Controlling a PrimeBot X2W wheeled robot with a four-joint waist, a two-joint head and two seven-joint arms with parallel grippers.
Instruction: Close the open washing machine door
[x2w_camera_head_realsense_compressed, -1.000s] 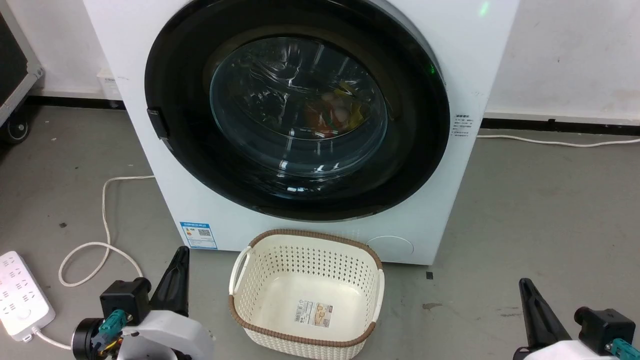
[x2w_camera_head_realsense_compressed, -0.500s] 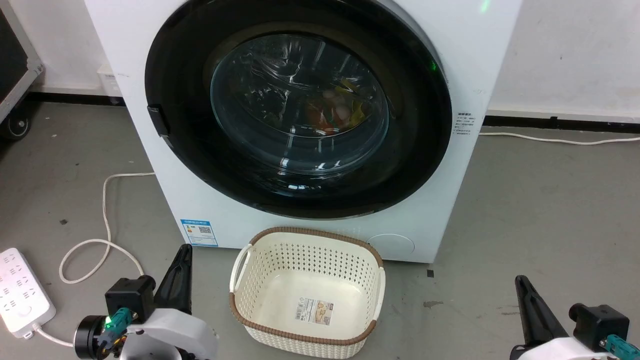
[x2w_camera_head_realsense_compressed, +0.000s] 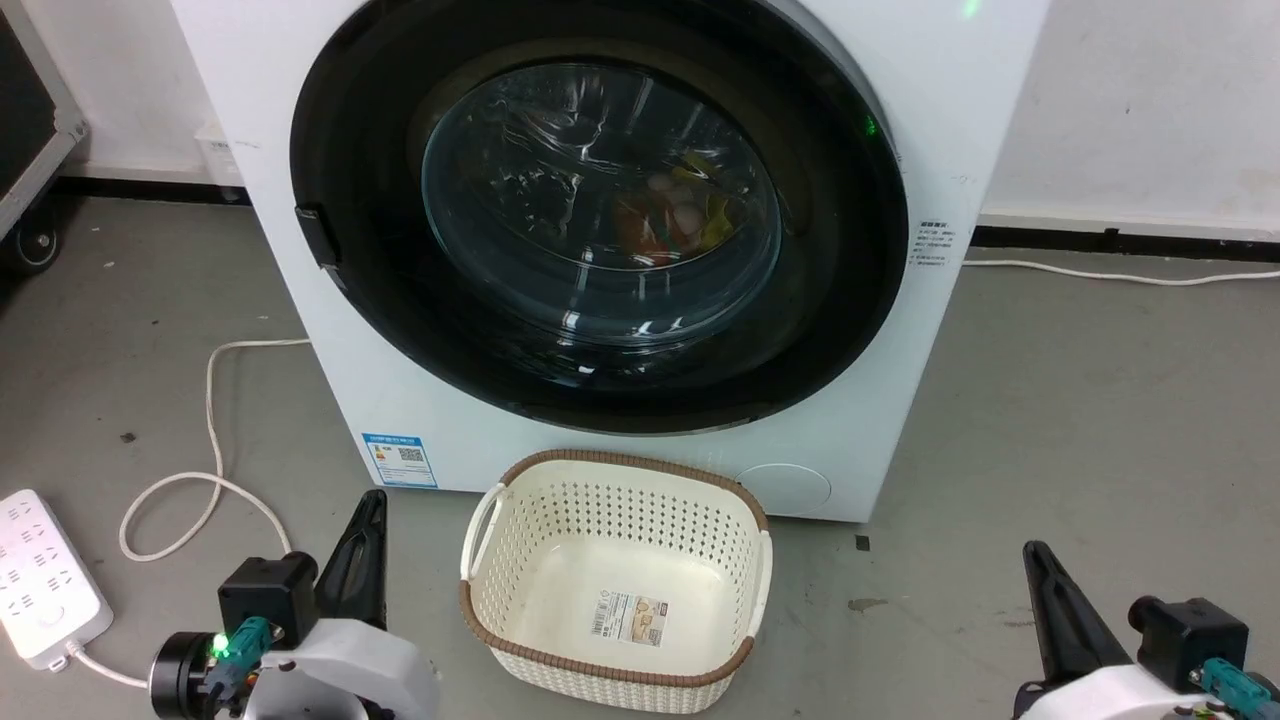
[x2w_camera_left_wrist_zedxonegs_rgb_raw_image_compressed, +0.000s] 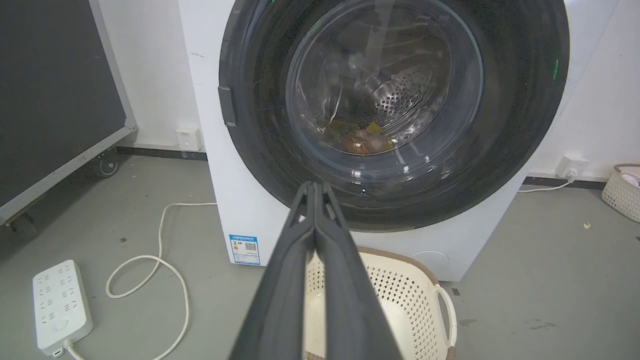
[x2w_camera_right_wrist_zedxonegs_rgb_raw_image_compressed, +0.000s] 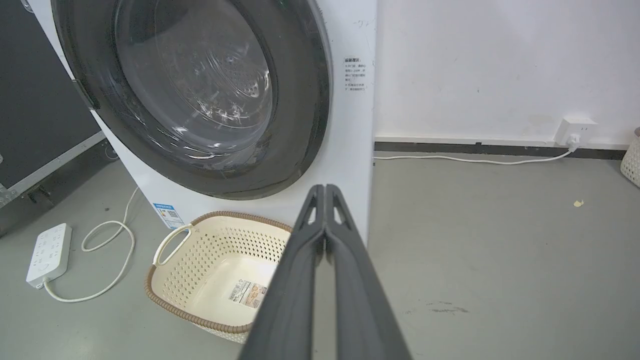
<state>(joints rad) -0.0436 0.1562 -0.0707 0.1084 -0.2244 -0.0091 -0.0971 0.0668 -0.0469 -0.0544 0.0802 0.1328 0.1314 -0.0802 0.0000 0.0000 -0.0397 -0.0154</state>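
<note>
The washing machine door (x2w_camera_head_realsense_compressed: 600, 215) lies flat against the white washing machine (x2w_camera_head_realsense_compressed: 420, 420), with no gap visible round its black rim, so it looks closed. Whether the catch on its left edge (x2w_camera_head_realsense_compressed: 318, 240) has actually engaged cannot be told. That is the main risk: an unlatched door could swing open again, and the job would only look finished.

A further push carries its own risks. Both sets of jaws are pressed together with nothing between them, so each makes a narrow point. Such a point could skid on the glossy rim or press hard on the bulging glass.

The left gripper (x2w_camera_head_realsense_compressed: 372, 500) and the right gripper (x2w_camera_head_realsense_compressed: 1035, 560) hang low and near, well apart from the door. The cream basket (x2w_camera_head_realsense_compressed: 620, 462) stands on the floor between them, just in front of the machine. An arm reaching forward low could knock or shove it.

On the left, the white cable (x2w_camera_head_realsense_compressed: 210, 420) loops across the floor to the power strip (x2w_camera_head_realsense_compressed: 40, 575). Both lie near the left gripper, where a turning wheeled base could probably catch them.

Counted:
- One washing machine and one door, with a small heap of coloured laundry (x2w_camera_head_realsense_compressed: 670, 215) behind the glass.
- Two grippers.
- Two baskets: the empty one in front, and a second basket (x2w_camera_left_wrist_zedxonegs_rgb_raw_image_compressed: 622, 190) at the far right edge.
- One power strip.
- Two floor cables: the loop on the left, and a right cable (x2w_camera_right_wrist_zedxonegs_rgb_raw_image_compressed: 470, 160) running along the wall.
- Two wall sockets: a left socket (x2w_camera_left_wrist_zedxonegs_rgb_raw_image_compressed: 187, 137) and a right socket (x2w_camera_right_wrist_zedxonegs_rgb_raw_image_compressed: 575, 131).
- One dark wheeled panel (x2w_camera_left_wrist_zedxonegs_rgb_raw_image_compressed: 55, 90) at the far left.
</note>
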